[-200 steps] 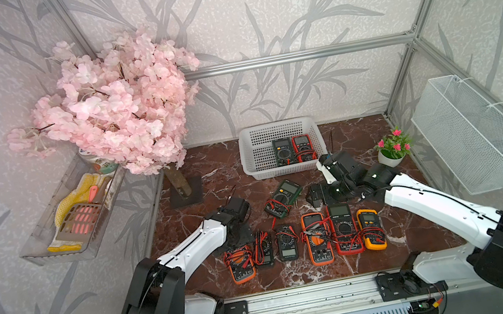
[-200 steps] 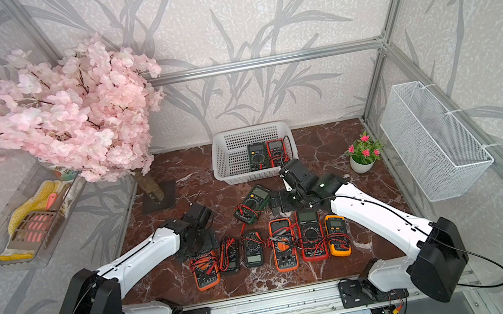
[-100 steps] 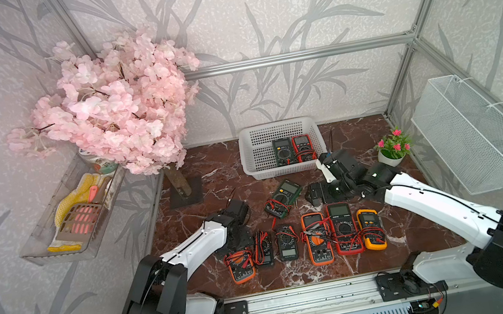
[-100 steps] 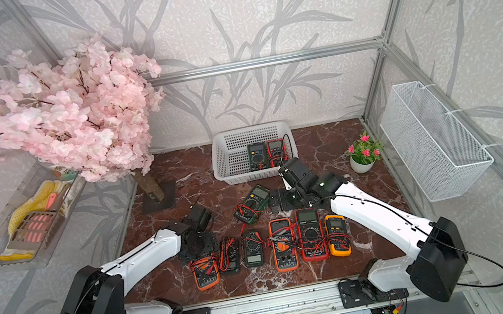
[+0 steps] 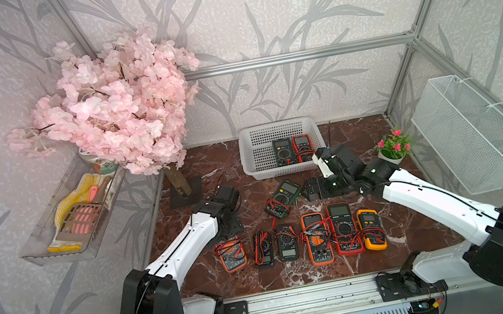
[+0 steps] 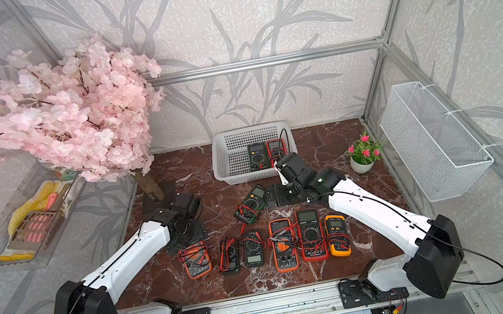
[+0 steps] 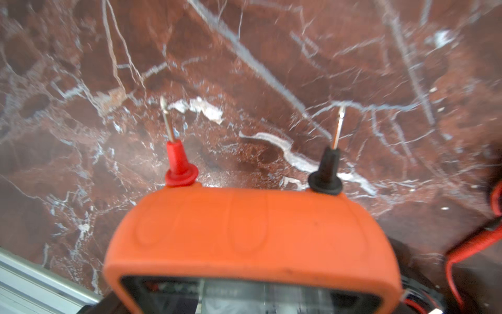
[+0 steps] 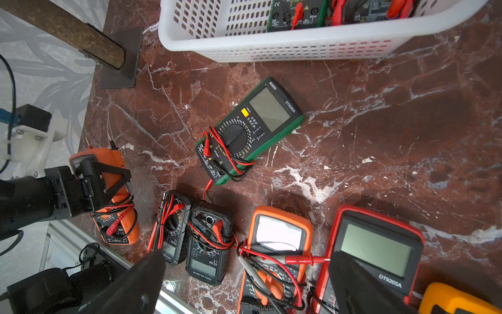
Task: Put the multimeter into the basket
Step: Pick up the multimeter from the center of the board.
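At the left, the left end effector (image 8: pixel 104 174) sits low over the orange multimeter (image 5: pixel 231 256), the first in a row of six along the front of the table (image 5: pixel 219 163). Its jaws straddle the meter's upper half. The near finger lies against the meter's side and the far one is hidden behind it, so this looks like a grip. The meter hangs a little above the table with its leads wound round it, well apart from the basket.

Further right, a green multimeter (image 5: pixel 282 198) lies aslant, alone between the row and the basket (image 5: pixel 256 150). The basket stands at the back middle and holds a dark green meter (image 5: pixel 283 152) and a red meter (image 5: pixel 302 147) side by side in its right half.

The right end effector (image 5: pixel 310 189) hangs just right of the green multimeter, with its jaws spread wide and nothing between them.
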Robot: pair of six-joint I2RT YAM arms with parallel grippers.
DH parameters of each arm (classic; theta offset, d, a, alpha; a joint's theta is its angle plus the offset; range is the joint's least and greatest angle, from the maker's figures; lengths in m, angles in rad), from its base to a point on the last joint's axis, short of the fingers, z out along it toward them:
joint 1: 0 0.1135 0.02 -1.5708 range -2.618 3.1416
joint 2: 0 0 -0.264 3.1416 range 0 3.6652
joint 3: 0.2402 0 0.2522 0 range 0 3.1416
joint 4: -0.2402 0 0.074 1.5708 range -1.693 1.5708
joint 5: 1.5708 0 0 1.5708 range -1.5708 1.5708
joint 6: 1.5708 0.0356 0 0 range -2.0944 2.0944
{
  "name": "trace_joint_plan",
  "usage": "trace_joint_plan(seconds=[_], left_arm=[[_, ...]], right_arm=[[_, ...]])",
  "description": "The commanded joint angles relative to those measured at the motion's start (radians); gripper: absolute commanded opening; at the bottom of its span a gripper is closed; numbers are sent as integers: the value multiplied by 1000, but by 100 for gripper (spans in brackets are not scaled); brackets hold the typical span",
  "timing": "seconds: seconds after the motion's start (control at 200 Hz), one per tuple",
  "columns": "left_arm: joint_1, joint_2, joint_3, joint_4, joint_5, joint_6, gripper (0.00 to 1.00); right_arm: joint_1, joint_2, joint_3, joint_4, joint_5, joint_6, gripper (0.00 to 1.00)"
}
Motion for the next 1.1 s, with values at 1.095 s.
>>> trace_joint_plan(seconds=[1.095], left_arm=[[-26, 524, 993, 115, 112, 233, 0]], right_arm=[[-132, -32, 33, 113, -82, 28, 99]])
